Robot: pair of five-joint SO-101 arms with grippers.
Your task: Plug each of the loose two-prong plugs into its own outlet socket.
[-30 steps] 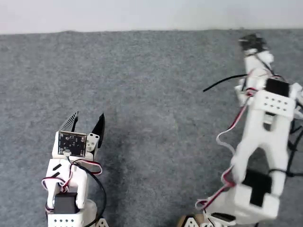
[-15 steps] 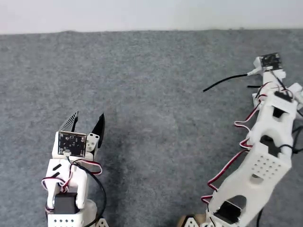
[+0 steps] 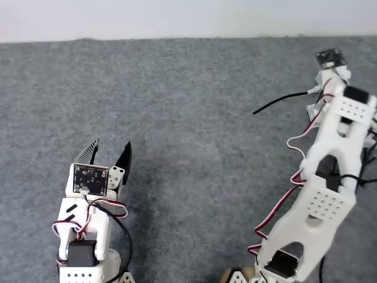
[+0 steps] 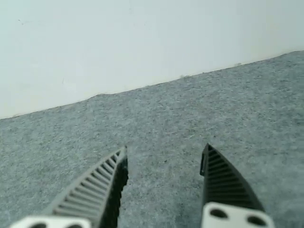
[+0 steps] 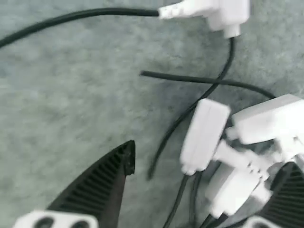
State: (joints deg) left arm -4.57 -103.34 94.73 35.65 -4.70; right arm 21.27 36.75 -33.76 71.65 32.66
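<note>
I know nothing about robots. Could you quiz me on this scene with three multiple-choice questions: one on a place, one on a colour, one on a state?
1. Where on the grey mat do the white plugs lie?
A) by the right gripper
B) at the left edge
C) in the middle

2. What colour are the plugs' cables?
A) red
B) black
C) yellow

3. The left gripper is:
A) shut on a plug
B) open, empty
C) shut, empty

Answers:
1 A, the right wrist view shows them just beyond its fingers.
2 B, they run black from the plugs.
3 B, its fingers stand apart over bare mat.
</note>
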